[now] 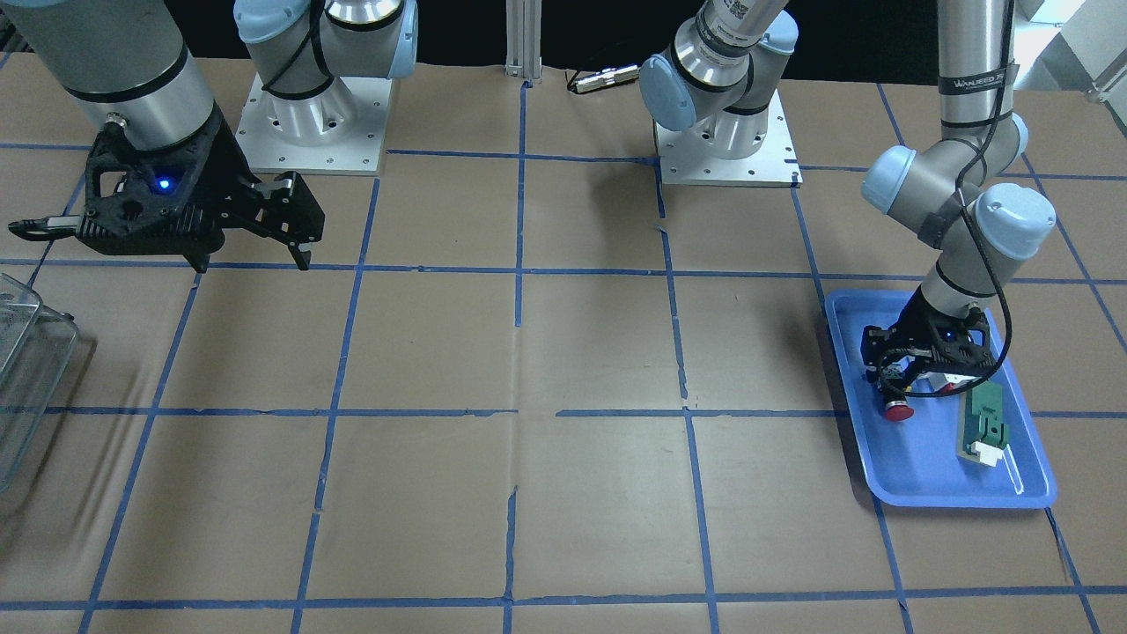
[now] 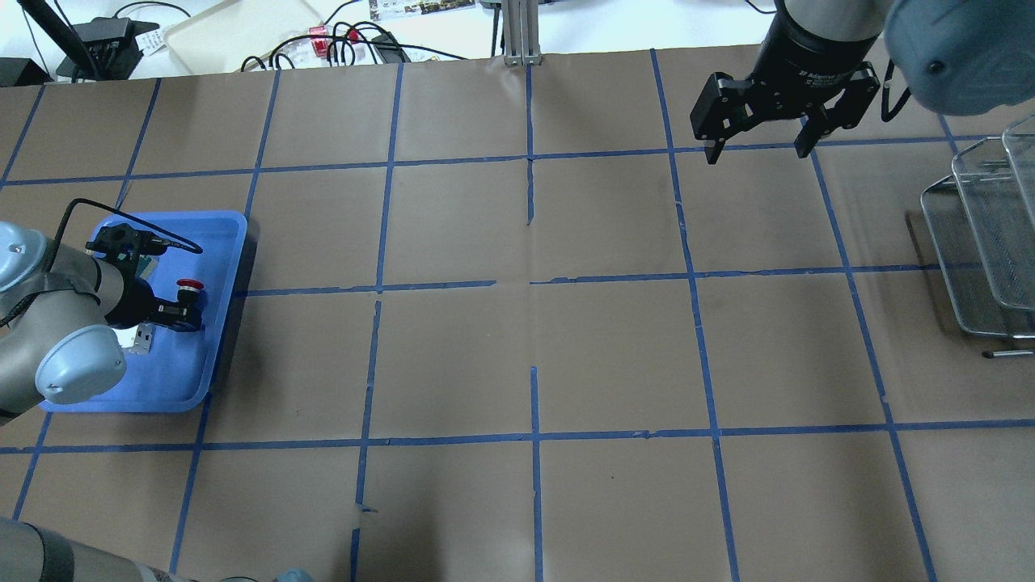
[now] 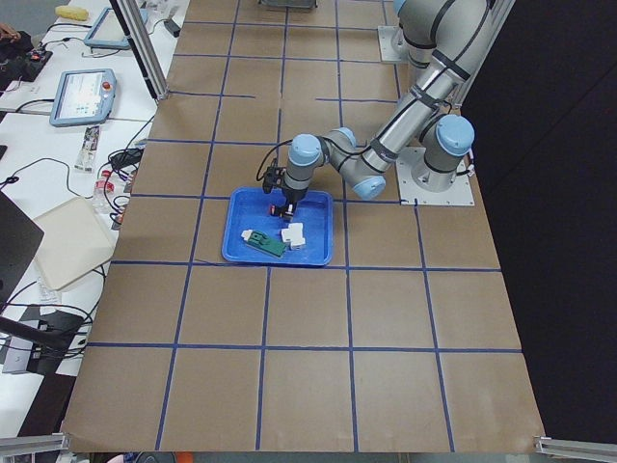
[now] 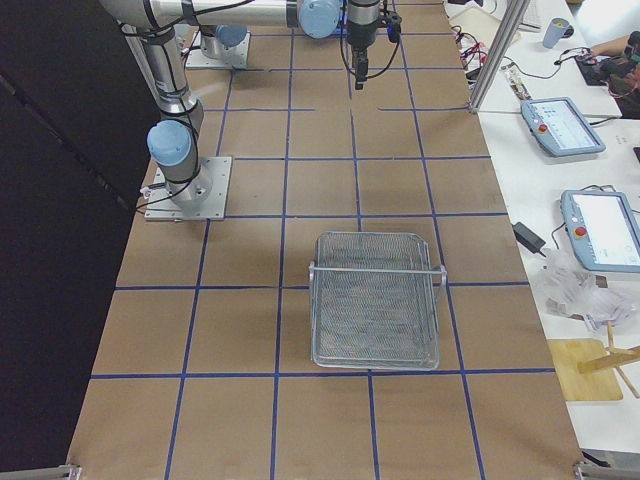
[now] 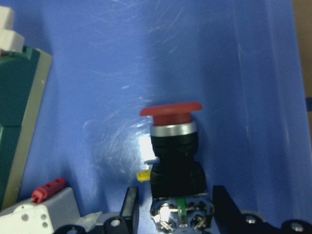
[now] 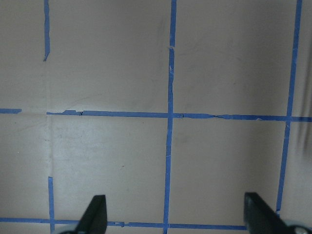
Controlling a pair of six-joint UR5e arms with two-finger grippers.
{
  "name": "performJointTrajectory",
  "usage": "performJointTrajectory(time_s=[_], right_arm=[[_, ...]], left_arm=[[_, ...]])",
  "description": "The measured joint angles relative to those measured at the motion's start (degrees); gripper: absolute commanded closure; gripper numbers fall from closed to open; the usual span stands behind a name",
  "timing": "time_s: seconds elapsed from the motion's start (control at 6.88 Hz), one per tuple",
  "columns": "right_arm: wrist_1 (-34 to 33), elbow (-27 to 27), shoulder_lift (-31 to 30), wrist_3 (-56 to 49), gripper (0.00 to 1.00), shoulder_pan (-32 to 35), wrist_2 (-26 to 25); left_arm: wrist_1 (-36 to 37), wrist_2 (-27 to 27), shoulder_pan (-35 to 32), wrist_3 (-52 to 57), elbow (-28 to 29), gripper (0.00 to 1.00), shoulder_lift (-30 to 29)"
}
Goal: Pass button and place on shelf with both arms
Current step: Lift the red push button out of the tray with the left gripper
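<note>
Button (image 5: 173, 146): flat in tray (image 5: 97, 73) — long axis in line with left gripper (image 5: 174, 192), red cap pointing away from it.
Left gripper: jaws apart, flanking button's body.
Right gripper (image 6: 175, 199): jaws wide apart.

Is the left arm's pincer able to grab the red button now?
Probably yes: the left pincer is open, its fingers either side of the button in the blue tray, with nothing between.

Red-capped black button (image 5: 173, 146); blue tray (image 1: 924, 480); blue-gridded brown table (image 1: 423, 343)
</note>
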Motion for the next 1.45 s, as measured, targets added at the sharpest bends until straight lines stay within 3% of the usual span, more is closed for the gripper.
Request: performJointTrajectory(time_s=[0.58,1.02,1.45], right_arm=[[0.04,0.08,-0.08,-0.07,0.00,-0.02,-0.04],[-0.10,-0.25,-0.01,-1.02,0.00,-0.80,0.17],[-0.14,-1.14,0.83,-7.45,0.00,-1.86,2.40]], left_arm=[[-4.24,0.29,-1.75,-0.57,3.85,0.99,3.35],[-27.90,0.33,-12.80,-0.68,20.52,1.00,10.39],[-39.69,-1.07,-26.61,1.45,31.18,1.00,14.12]])
